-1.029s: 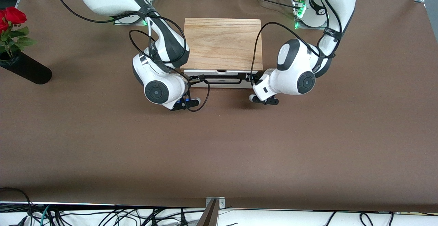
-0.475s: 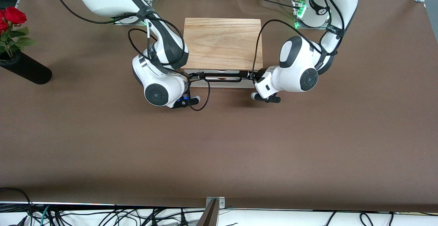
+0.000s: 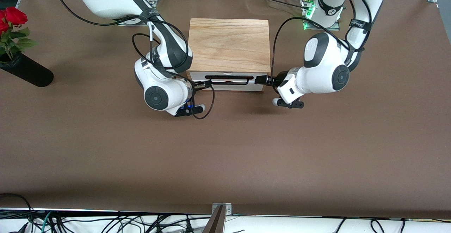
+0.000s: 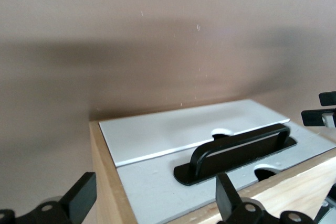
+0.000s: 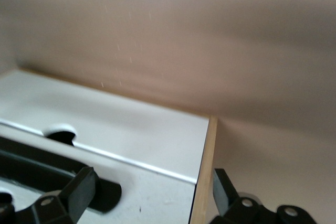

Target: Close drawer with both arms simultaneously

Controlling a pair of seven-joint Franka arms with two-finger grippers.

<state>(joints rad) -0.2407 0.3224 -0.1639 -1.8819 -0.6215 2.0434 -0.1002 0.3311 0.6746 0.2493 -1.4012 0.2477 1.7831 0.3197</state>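
Observation:
The light oak box stands between the two arm bases. The drawer's white front panel with its black bar handle sits flush with the box front. My left gripper is open at the front corner toward the left arm's end. In the left wrist view its fingers straddle the box's corner edge, with the gripper in front of the panel and handle. My right gripper is open at the other front corner. It straddles the wooden edge there.
A black vase with red roses lies near the table edge at the right arm's end. Brown table surface stretches from the drawer front toward the front camera. Black cables loop from both wrists.
The drawer has stayed closed; its handle still sits where it did. The left gripper has drawn back toward its end of the table. The right gripper barely moved.

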